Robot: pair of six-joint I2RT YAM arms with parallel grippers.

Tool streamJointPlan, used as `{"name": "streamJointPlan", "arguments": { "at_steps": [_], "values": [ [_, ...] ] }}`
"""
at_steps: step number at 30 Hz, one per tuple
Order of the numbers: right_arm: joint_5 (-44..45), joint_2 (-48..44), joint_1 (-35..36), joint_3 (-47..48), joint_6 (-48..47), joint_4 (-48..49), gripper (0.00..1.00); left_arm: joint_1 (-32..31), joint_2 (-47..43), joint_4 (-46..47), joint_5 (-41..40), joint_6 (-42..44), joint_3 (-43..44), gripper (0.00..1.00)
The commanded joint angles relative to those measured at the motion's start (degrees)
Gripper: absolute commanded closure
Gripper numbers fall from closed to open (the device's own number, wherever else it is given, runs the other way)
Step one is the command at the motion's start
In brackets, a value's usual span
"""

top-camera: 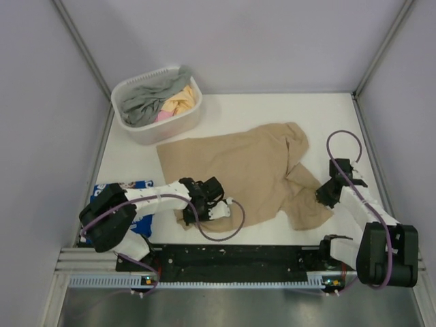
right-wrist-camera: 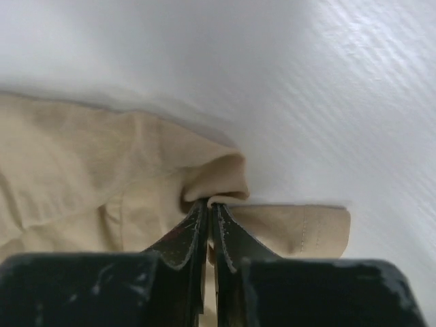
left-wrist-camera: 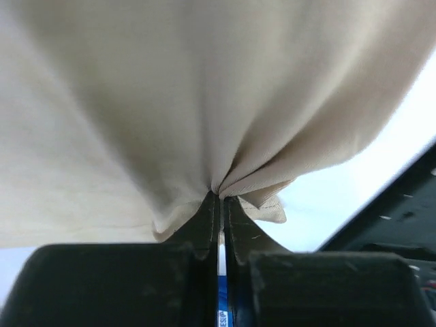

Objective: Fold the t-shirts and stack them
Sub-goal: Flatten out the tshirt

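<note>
Folding looks barely begun: the tan t-shirt (top-camera: 238,170) lies rumpled and open on the table (top-camera: 272,112), the left gripper (left-wrist-camera: 219,199) and right gripper (right-wrist-camera: 208,204) each clamped on its near edge, the blue t-shirt (top-camera: 129,185) lies under the left arm (top-camera: 160,194), and nothing is stacked

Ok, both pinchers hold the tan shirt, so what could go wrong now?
1. The left gripper and right gripper each pinch only a small fold, so the tan t-shirt might slip out when lifted.
2. Its right side lies bunched and folded over, so the fold may come out crooked.
3. The blue t-shirt lies partly under the left arm and could get dragged.
</note>
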Motion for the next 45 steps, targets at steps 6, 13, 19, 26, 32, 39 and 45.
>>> {"name": "streamJointPlan", "arguments": {
  "at_steps": [6, 13, 19, 26, 32, 39, 45],
  "values": [
    [-15.21, -8.10, -0.19, 10.47, -13.36, 5.49, 1.00, 16.87, -8.41, 0.08, -7.90, 3.17, 14.51, 1.00],
    [-13.11, -16.56, -0.19, 37.00, -24.71, -2.42, 1.00, 20.57, -12.74, -6.78, -15.19, 6.50, 37.70, 1.00],
    [-12.14, -17.35, -0.19, 59.42, -29.45, -5.15, 1.00, 20.58, -12.12, -8.28, -21.43, 10.72, 59.59, 1.00],
    [-10.84, -17.97, -0.19, 78.32, -34.11, -7.26, 1.00, 20.66, -14.23, -9.33, -23.99, 14.95, 72.27, 1.00],
    [-10.30, -18.58, -0.19, 82.31, -34.82, -8.05, 1.00, 20.49, -15.64, -12.58, -20.22, 13.11, 74.56, 1.00],
    [-10.30, -13.67, -0.19, 74.41, -35.09, -6.13, 1.00, 20.84, -13.01, -9.95, -18.10, 12.14, 68.59, 1.00],
    [-9.68, 0.20, -0.27, 75.43, -36.75, -3.22, 1.00, 22.16, -3.97, -2.49, -18.10, 12.14, 69.72, 1.00]
  ]
}}
